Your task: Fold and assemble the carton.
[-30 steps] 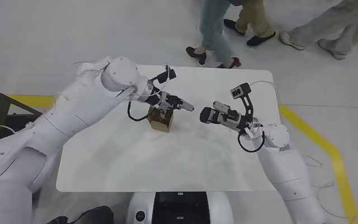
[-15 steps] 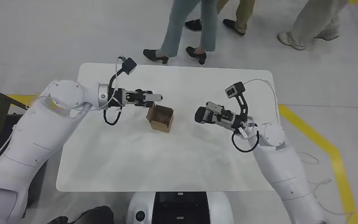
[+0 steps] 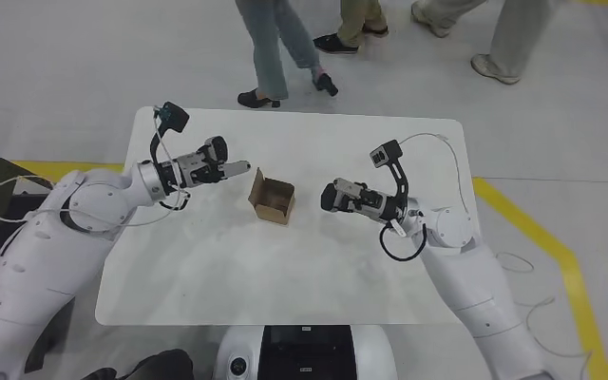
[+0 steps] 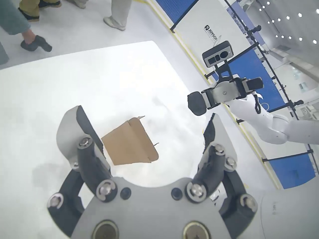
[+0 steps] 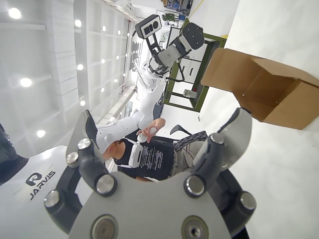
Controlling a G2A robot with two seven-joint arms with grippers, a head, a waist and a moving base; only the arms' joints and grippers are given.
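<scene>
Two grippers face each other across the carton (image 3: 273,198), which sits near the middle of the table (image 3: 285,285) with neither touching it. We judge that the coming move turns on this line.

The left gripper (image 3: 239,170) hangs high up and short of the carton's corner on its own side, with its fingers spread wide and holding nothing. From its wrist we see only a plain outer wall, lying ahead and nearer one finger than the other.

The right gripper (image 3: 328,197) is also spread and empty. It stands a little farther off, high up beyond the carton's opposite side. From its wrist we look at a slant into the open mouth, where one flap (image 5: 221,68) stands up on the rim towards the left arm.

The carton lies skewed to the table's edges, and we cannot tell its long axis for sure. The left arm is slightly nearer, we think, but the opening favours the right, so we would steady with the left and fold from the right.
</scene>
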